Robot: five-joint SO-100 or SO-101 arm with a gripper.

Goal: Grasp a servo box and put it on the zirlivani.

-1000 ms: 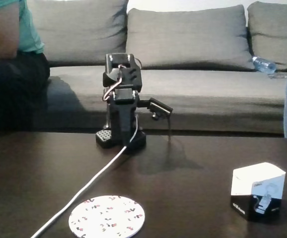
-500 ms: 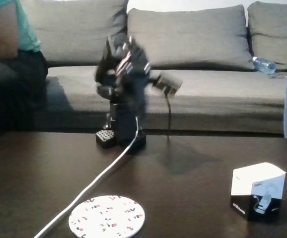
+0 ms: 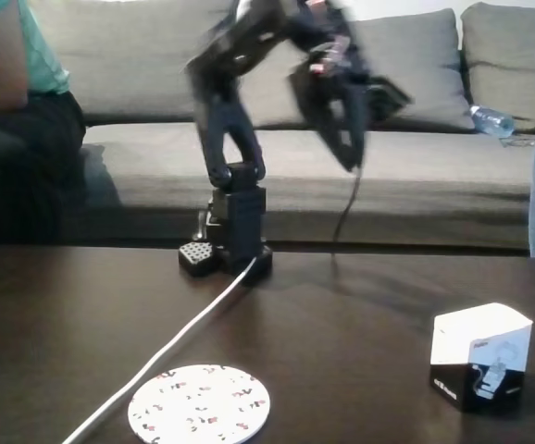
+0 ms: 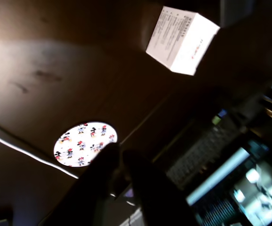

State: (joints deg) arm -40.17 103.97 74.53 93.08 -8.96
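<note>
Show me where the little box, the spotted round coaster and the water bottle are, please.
servo box (image 3: 481,356): fixed view, on its front face with the servo picture.
zirlivani (image 3: 199,403): fixed view, on the middle of the disc's top.
water bottle (image 3: 491,121): fixed view, on its clear body, lying on the sofa.

A dark table (image 3: 82,314) carries a white cable (image 3: 170,347); behind stands a grey sofa (image 3: 416,176) with a plastic bottle (image 3: 491,121).
</note>
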